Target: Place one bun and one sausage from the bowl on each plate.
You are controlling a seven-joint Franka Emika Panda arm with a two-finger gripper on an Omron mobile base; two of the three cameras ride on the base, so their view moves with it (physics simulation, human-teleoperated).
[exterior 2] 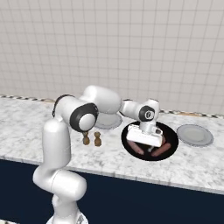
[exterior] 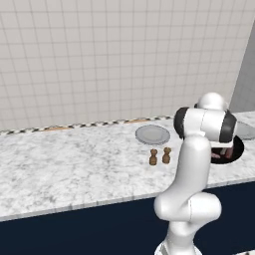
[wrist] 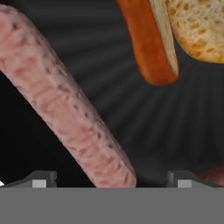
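Sausage (wrist: 65,105), mottled pink, finger-shaped cylinder

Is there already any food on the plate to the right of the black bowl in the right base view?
No, the plate shows a bare grey surface, while the sausages lie in the bowl under the open gripper.

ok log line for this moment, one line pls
phase: reaching into bowl | gripper: open, low over sausage, nothing held | bun: in bowl | plates: both bare
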